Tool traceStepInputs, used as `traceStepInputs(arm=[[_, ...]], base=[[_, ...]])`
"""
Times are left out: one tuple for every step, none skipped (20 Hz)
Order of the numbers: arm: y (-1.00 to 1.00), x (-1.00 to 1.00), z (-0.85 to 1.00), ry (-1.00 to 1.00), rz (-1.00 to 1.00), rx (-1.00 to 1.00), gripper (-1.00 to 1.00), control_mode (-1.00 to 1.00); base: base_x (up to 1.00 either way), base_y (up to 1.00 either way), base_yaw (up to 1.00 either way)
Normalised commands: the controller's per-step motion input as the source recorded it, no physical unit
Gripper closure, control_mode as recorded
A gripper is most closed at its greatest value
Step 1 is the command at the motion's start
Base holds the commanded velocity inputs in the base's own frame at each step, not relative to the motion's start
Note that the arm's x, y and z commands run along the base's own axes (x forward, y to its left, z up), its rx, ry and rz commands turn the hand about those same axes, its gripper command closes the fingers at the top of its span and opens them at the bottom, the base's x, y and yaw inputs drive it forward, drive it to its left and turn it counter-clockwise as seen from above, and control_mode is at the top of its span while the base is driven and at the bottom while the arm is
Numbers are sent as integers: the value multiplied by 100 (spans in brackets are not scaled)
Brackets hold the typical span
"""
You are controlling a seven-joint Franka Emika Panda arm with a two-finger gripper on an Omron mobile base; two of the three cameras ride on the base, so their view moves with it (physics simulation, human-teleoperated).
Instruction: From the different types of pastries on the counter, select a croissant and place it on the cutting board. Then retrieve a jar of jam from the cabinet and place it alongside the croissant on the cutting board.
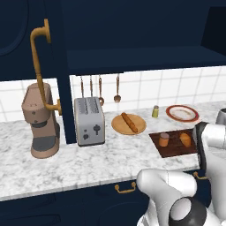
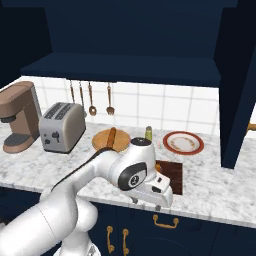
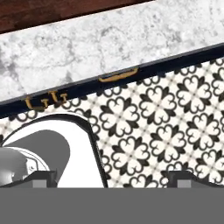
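Jar (image 1: 164,140) (left) — croissant (image 1: 186,140) on board (image 1: 173,149).

White glossy rounded arm (image 2: 95,175) links – dark grey joint caps – boxy white hand housing.

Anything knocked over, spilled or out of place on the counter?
Nothing stands out. The jar of jam stands upright beside the croissant on the cutting board; the baguette lies on its round plate.

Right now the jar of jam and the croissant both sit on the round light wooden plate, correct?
No. The jar of jam and the croissant sit on the dark cutting board, as the left base view shows; the round wooden plate holds the long loaf.
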Motion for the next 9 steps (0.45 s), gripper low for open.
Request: traceStepInputs(arm=[[21, -44, 0, 0, 6, -10, -100, -100], [19, -45, 0, 0, 6, -9, -100, -100], [18, -50, 0, 0, 6, -9, -100, -100], [14, -59, 0, 0, 5, -7, -100, -100], [5, -71, 0, 0, 4, -5, -100, -100], [0, -86, 0, -1, 1, -3, -100, -100], [0, -91, 0, -2, 0, 0, -100, -100], [0, -86, 0, -2, 0, 0, -100, -100], [0, -70, 0, 0, 0, 0, -100, -100]], base=[[0, 0, 0], [0, 0, 0], [0, 0, 0], [0, 0, 0], [0, 0, 0], [0, 0, 0], [0, 0, 0], [0, 0, 0], [0, 0, 0]])
